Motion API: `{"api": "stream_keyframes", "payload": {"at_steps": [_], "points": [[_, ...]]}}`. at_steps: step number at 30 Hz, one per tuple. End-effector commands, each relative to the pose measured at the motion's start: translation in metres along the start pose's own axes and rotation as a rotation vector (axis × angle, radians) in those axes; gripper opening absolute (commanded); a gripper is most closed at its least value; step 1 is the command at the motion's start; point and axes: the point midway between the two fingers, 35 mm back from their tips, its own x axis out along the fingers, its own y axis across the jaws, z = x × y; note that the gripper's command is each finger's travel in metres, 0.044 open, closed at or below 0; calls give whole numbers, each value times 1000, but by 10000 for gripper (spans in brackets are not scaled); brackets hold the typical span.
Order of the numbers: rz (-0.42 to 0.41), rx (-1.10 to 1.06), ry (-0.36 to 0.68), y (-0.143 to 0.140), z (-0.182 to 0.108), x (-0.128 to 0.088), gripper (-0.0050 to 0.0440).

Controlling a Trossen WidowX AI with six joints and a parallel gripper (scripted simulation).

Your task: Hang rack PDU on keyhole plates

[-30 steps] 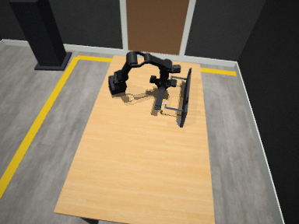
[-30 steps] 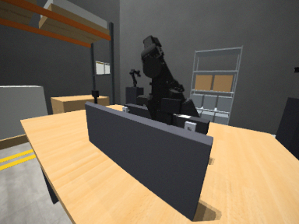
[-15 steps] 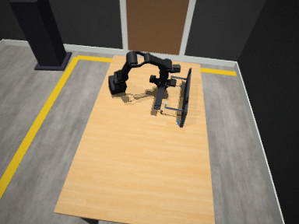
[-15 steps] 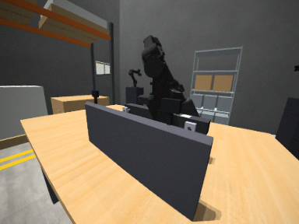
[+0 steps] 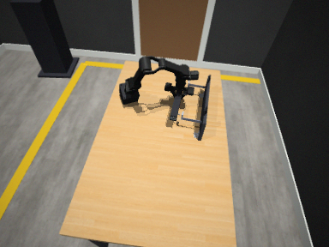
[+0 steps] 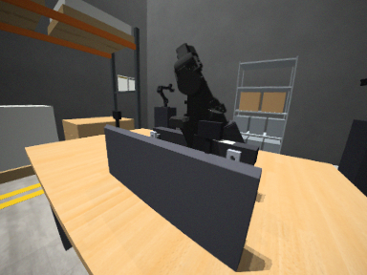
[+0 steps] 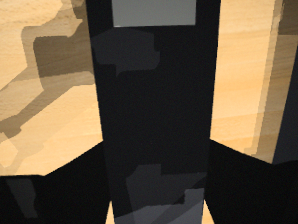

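Observation:
The rack PDU (image 5: pixel 175 108) is a long dark bar, held lengthwise above the table beside the upright dark back panel (image 5: pixel 203 107). My gripper (image 5: pixel 176 93) is shut on the PDU near its middle. In the wrist view the PDU (image 7: pixel 155 110) fills the middle, with a grey end cap (image 7: pixel 153 12) at the top, and my gripper (image 7: pixel 152 140) clamps its sides. Two keyhole plates (image 6: pixel 233 155) (image 6: pixel 154 135) stick up just past the panel's top edge (image 6: pixel 182 186), on the PDU's side. The buttons on the PDU's back are hidden.
The arm's base (image 5: pixel 128 92) stands at the table's back left. The panel's thin grey brackets (image 5: pixel 190 121) reach toward the PDU. A dark pillar (image 5: pixel 44 39) and a yellow floor line (image 5: pixel 38 137) lie off the table to the left.

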Motion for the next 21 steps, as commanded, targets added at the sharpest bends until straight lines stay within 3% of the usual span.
{"api": "stream_keyframes", "payload": {"at_steps": [1, 21], "points": [[-31, 10, -12, -8, 0, -8, -50], [-41, 11, -15, -11, 0, -8, -50]]}}
